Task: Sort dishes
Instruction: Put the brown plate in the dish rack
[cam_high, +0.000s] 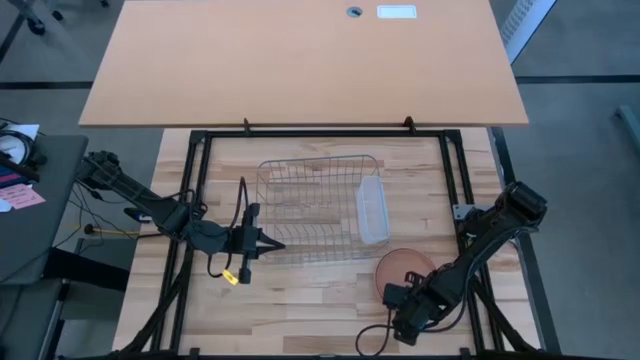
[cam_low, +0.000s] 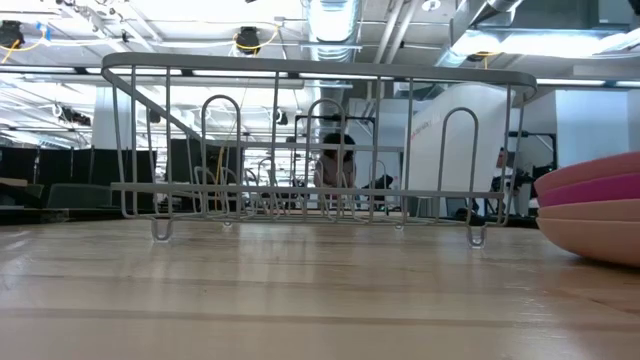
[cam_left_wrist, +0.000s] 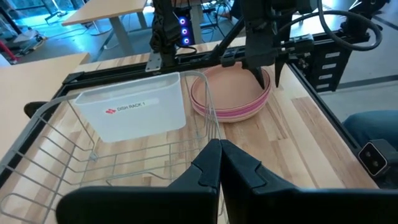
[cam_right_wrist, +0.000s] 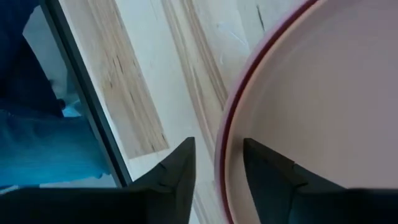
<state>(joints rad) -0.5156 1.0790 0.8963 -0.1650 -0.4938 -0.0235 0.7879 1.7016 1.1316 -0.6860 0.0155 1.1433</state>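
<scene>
A: High view: what is located around the stack of plates (cam_high: 402, 266)?
B: The wire rack (cam_high: 315, 208) with its translucent tub (cam_high: 371, 211) is located beside it; the right gripper (cam_high: 400, 292) is positioned at the stack's rim.

A: Low view?
B: The rack is seen across the table (cam_low: 300, 300); the stack is partly cut off at the edge.

A: Wrist views?
B: The left gripper (cam_left_wrist: 219, 163) is pressed together. The right fingers (cam_right_wrist: 177, 171) are spread astride the top plate's rim, not yet clamped.

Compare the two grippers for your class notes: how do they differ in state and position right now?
The left gripper is shut, holds nothing and hangs beside the wire rack. The right gripper has its jaws apart, straddling the rim of the stacked plates, one finger outside and one over the top plate. Both have dark two-finger jaws.
</scene>
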